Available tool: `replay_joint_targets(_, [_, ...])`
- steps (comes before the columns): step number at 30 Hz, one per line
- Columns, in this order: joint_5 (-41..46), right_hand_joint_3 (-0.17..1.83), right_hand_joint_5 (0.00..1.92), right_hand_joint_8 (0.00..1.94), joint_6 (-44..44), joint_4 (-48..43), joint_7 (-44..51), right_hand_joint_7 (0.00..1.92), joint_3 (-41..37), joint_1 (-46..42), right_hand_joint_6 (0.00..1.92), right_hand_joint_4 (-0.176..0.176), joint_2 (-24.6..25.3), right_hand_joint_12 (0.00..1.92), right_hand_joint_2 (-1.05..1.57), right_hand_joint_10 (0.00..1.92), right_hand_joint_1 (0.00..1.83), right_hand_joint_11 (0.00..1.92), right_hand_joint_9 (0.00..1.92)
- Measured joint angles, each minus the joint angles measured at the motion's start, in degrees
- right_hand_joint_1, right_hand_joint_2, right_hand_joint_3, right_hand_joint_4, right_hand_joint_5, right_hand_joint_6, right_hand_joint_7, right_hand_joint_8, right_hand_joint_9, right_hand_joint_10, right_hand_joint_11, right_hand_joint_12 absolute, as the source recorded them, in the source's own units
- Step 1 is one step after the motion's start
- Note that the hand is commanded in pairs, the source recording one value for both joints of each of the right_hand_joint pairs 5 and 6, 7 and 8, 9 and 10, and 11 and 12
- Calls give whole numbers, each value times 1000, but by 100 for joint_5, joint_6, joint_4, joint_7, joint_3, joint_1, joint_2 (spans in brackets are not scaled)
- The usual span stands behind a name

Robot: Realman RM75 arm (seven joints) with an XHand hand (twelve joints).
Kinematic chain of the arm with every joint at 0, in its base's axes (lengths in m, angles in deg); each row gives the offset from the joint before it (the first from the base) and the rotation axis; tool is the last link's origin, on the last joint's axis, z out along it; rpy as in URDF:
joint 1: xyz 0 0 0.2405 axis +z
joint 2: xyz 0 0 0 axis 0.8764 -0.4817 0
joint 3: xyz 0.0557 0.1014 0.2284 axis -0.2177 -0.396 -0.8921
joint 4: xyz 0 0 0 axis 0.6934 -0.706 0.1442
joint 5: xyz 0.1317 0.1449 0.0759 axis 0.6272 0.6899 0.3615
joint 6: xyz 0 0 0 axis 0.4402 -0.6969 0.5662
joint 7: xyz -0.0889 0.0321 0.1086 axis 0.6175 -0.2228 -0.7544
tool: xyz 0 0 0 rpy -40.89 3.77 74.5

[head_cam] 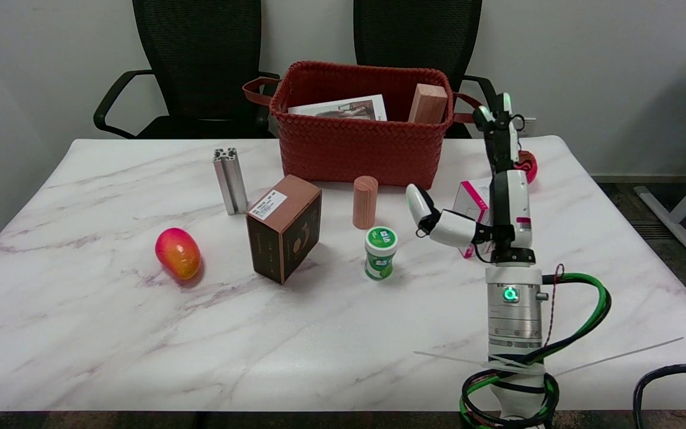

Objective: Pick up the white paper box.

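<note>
The white paper box (473,204) with pink edges stands on the marble table (140,333) at the right, just in front of the red basket's right corner. My right hand (501,196) stands upright directly in front of it and hides most of the box. Its fingers (501,128) point up and its thumb (423,208) sticks out to the left, apart from the box. Nothing is held in the hand.
A red woven basket (361,149) at the back holds a booklet and a wooden block. A wooden cylinder (365,201), green-lidded tub (380,252), brown box (284,227), aluminium profile (230,180) and mango (177,252) stand to the left. A red object (527,165) lies behind the hand.
</note>
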Motion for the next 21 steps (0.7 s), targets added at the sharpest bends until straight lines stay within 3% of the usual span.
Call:
replay_joint_targets(6, [337,756,0,15,-74,128,18,15,2,-16,0,0,21,0,397,0,1114,0,0])
replay_joint_targets(12, [640,816,0,0,-298,253,138,0,-1,-29,0,0,96,0,203,0,1112,0,0])
replay_joint_targets(15, [803,666,0,0,-468,300,235,0,-1,-34,0,0,158,0,122,0,1102,0,0])
replay_joint_targets(17, [907,441,0,0,-576,321,287,0,2,-43,0,0,191,0,31,0,1082,0,0])
replay_joint_targets(21, [1090,275,0,0,-756,341,385,0,4,-72,0,0,247,0,-6,0,1060,0,0])
